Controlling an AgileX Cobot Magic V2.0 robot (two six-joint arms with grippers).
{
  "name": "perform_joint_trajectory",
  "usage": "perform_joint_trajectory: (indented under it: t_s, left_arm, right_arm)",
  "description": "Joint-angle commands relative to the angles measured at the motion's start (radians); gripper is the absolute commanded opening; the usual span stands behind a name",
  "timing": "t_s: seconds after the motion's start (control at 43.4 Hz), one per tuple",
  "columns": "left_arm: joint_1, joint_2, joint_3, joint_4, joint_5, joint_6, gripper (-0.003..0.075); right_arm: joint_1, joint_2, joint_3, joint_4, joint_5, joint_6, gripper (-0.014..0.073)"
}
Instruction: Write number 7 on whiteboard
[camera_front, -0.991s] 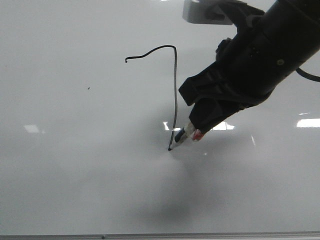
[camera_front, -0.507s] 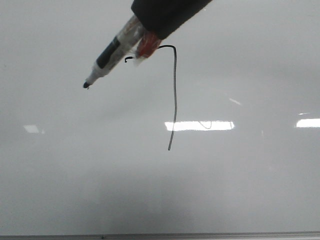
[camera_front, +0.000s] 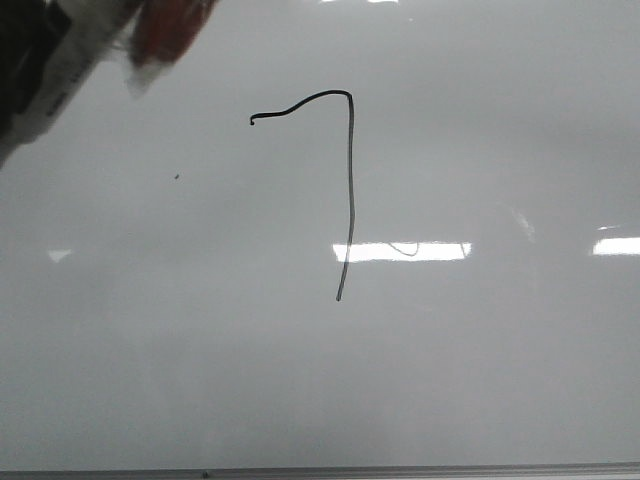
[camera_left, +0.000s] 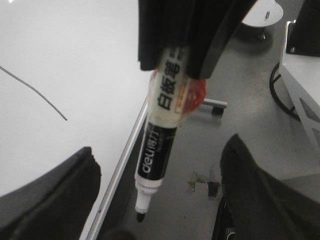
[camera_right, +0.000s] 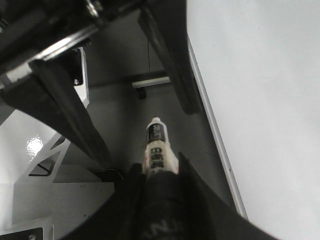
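Front view: the whiteboard (camera_front: 480, 380) fills the frame, with its thin grey frame edge along the near side.

The number 7 (camera_front: 350, 180) is drawn slightly left of centre. It is 1 thin dark line: a wavy top stroke with a small hook at its left end, then a long near-vertical stem. The stem crosses a bright rectangular light reflection (camera_front: 400, 251) near its lower end. A tiny dark speck (camera_front: 177, 178) lies left of the stem, apart from the line.

The marker (camera_front: 60, 60) shows in the upper left corner, blurred and close to the camera. It is well apart from the 7.

Left wrist view: the right gripper (camera_left: 177, 67) pinches the marker's white barrel between its 2 black fingers. The marker tip points down, off the board and past its frame edge, with grey floor behind it. The end of the drawn stem is visible on the board.

The left gripper (camera_left: 155, 200) is spread wide. Its 2 fingers (camera_left: 55, 195) stand either side of the marker without touching it.

Right wrist view: the marker is clamped in the right gripper, with the board edge just beside it.
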Motion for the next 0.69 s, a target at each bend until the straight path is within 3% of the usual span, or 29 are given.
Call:
perform_joint_trajectory:
  t_s: [0.0,0.253,0.576,0.668]
  left_arm:
    - [-0.009,0.019,-0.038,-0.019,-0.051,0.011,0.0496]
    - [-0.009,0.021,-0.038,-0.021,-0.045,0.037,0.0290]
    - [-0.009,0.021,-0.038,-0.029,-0.029,0.037,0.0076]
    - [-0.009,0.021,-0.038,-0.029,-0.029,0.037,0.0041]
  right_arm:
    - [0.018,-0.024,-0.044,0.009,-0.046,-0.013,-0.0057]
    - [0.028,-0.023,-0.048,0.010,-0.045,-0.013,-0.0057]
    - [0.028,-0.015,-0.048,0.009,-0.032,-0.013,-0.0056]
    - [0.028,-0.002,-0.048,0.009,-0.026,-0.013,-0.0015]
